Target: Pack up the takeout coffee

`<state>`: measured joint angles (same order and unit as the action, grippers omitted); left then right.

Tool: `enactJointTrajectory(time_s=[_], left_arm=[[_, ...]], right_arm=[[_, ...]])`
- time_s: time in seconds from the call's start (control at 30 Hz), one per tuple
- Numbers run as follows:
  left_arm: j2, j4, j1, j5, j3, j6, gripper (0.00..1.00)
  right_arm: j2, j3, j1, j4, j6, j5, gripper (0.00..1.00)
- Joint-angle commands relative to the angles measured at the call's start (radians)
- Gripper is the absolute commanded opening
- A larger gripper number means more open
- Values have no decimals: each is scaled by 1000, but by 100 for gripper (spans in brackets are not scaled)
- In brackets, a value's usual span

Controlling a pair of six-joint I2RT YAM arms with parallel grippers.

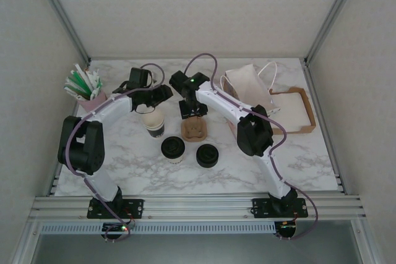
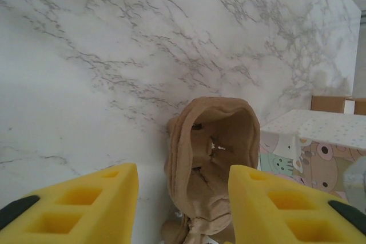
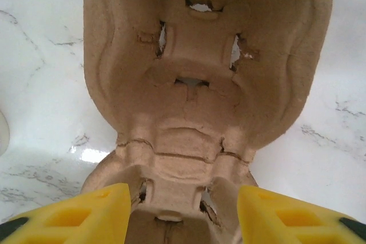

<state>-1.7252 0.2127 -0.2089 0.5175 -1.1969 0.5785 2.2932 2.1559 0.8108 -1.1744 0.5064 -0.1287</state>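
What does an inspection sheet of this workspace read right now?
Surface: marble table, no spills seen.
Job's things: lidded cup upright near the front; empty pulp carrier behind it; white bag at back right.
Clutter: lidless cup, loose black lid, pink cup of stirrers, brown tray of paper.
Grippers: left gripper open, nothing between its fingers; right gripper straddles the carrier's near end, contact unclear.
Cables: purple cables along both arms, no snag seen.
Surroundings: pale walls, metal frame.

White marble table (image 1: pixel 139 177), pale walls (image 1: pixel 185 10)
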Motion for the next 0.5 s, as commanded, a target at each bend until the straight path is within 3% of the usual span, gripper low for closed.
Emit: enactJointTrajectory(time_s=[0.0,0.47], left_arm=[[-14,-15,-7,19,-22,-20,45],[-13,-23,-10,18,-7,-20,42]], right_arm=[[32,43,-7,-26,16,5,52],[79,59,-15,-40,20,-1,51]])
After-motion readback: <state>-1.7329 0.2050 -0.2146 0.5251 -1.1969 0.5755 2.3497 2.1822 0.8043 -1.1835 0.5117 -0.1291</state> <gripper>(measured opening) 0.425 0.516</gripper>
